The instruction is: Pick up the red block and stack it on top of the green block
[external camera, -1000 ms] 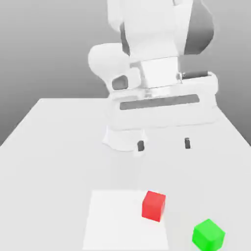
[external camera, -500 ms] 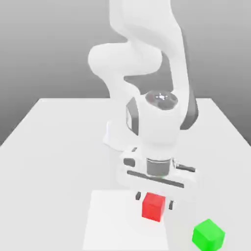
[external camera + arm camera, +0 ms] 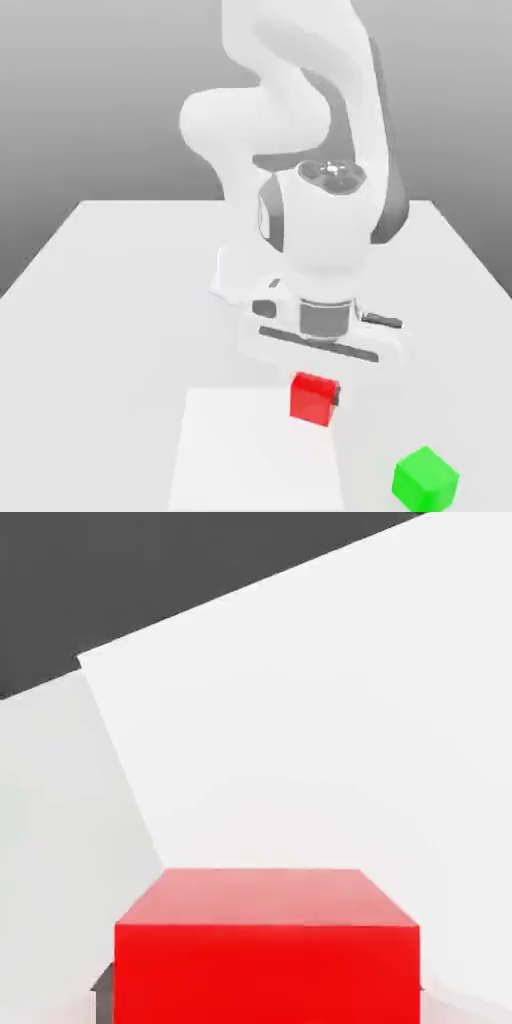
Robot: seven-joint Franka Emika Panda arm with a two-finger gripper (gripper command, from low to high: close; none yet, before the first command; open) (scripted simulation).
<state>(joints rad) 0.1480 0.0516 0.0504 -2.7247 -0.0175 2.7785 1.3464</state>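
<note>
- The claw (image 3: pixel 316 396) is closed on the red block (image 3: pixel 312 403), its fingers pressing on opposite sides; that grip leaves the block's top and underside free, which suits a stack, since the underside must meet the other block.
- The red block seems to hang a little above the table (image 3: pixel 120 330), over or near the white square's (image 3: pixel 250 455) far corner on the exterior view's right. The lift looks small, and more height would probably be needed so that it does not knock its target on the way across.
- The green block (image 3: pixel 425 482) sits apart on the table, beyond the square's edge on the exterior view's right, toward the table's near part. Nothing lies on it, so its top is free to serve as the base.
- The arm (image 3: pixel 325 225) reaches from the table's far part, with its hand above the red block, a posture that favours setting down from above.
- The two blocks look turned differently, so the wrist may have to rotate for their faces to line up.
- The job appears to be at the early carrying step; an off-centre release could tip the red block or push the green one aside.
</note>
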